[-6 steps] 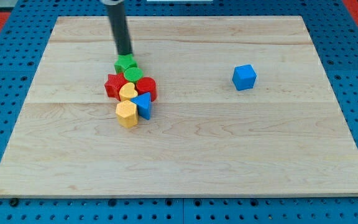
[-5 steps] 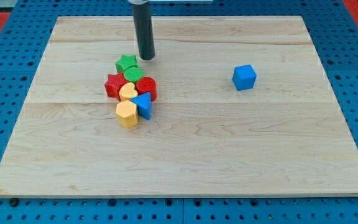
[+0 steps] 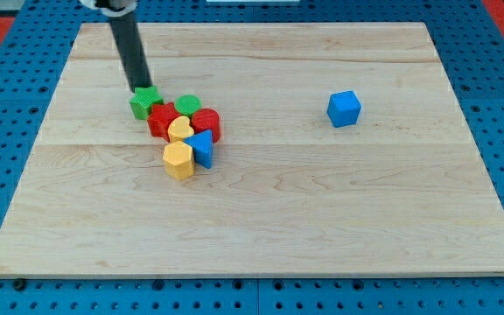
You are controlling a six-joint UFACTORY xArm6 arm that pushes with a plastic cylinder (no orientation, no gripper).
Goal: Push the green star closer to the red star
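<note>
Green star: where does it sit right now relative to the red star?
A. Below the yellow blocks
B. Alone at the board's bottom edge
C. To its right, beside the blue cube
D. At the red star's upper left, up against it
D: the green star lies at the view's upper left of the red star, apparently touching it, with my tip at the green star's top edge.

A pale wooden board (image 3: 322,210) lies on blue perforated panels (image 3: 7,105).
</note>
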